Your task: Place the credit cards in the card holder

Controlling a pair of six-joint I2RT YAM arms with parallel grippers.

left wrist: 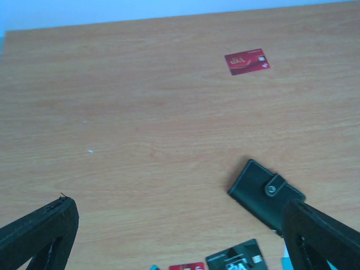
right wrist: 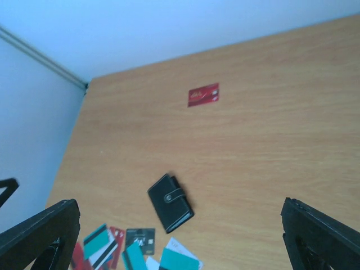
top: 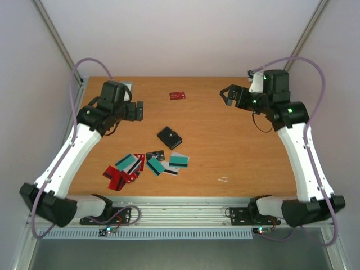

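Black and snapped shut, the card holder [top: 169,137] lies near the middle of the wooden table [top: 242,157], and nothing touches it. Your left end effector [top: 139,111] hangs to the far left of it, fingers spread wide with nothing between them. Your right end effector [top: 227,95] is over the far right of the table, also spread wide and empty. Most of the credit cards [top: 147,165] lie scattered just on the near side of the card holder. One red card [top: 178,95] sits alone toward the far edge.

The black card holder [right wrist: 170,203] lies shut on the wooden table [right wrist: 270,169], a red card [right wrist: 203,94] well apart, other cards [right wrist: 135,254] clustered near it.
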